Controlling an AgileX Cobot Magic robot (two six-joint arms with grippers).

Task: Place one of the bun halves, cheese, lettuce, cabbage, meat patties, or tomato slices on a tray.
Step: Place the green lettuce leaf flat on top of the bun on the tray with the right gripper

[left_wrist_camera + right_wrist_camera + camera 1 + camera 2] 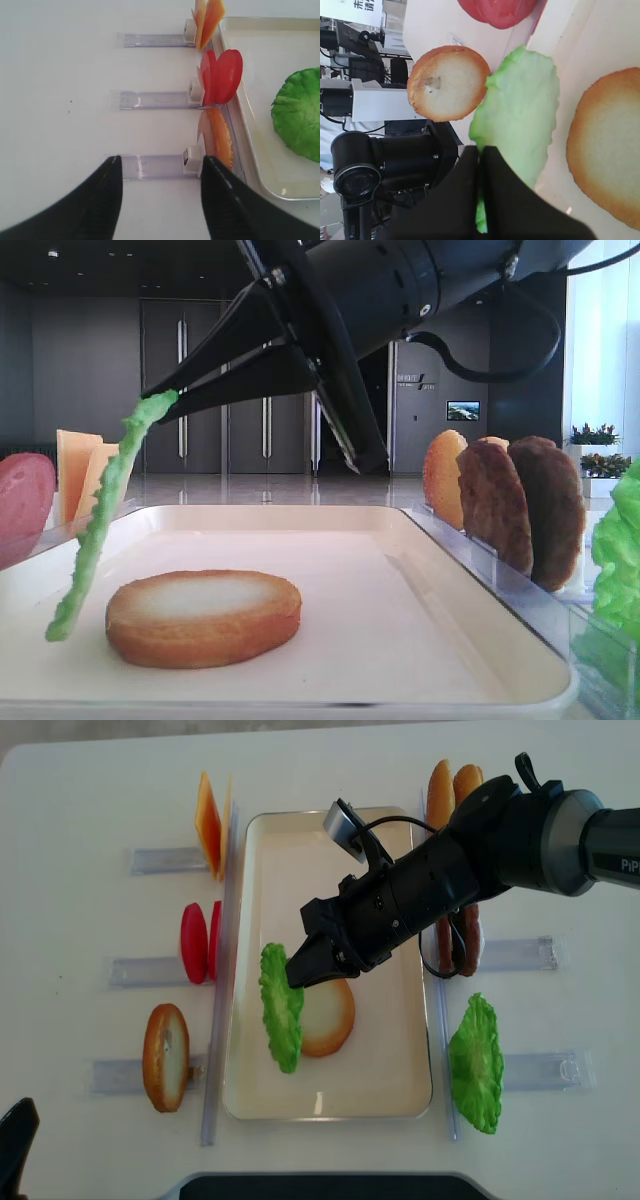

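Right black claw (297,972) pinched shut on one edge of the thin, ruffled bright green lettuce leaf (281,1005), so the leaf hangs edge-down and limp over the large cream-white rectangular tray (390,1095). Low front view: leaf dangles just left of the round golden-brown bun half with pale top face (203,616), which lies flat on the tray floor; leaf's lower tip looks close to the tray, contact not certain. A rim grip suits a floppy sheet, though it would need laying over sideways to end up flat on the bun, if that is the aim.

Left black claw (159,197) hovers over the white counter (60,75), jaws spread, holding nothing, near the left-hand clear plastic racks.

Racks keep the spare pieces upright, probably for edge grips:
- left side: pale yellow-orange square cheese slices (211,824), reddish round tomato slices (200,941), a second golden bun half (166,1056)
- right side: dark brown rough meat patties (455,945) in front of two more bun-coloured discs, and a second green leaf (476,1063)

Room: tray floor bare toward its far end and right of the bun. Left rim and its clear rail sit just beside the hanging leaf; drift leftward risks snagging. The low raised rim is the only barrier on the tray itself
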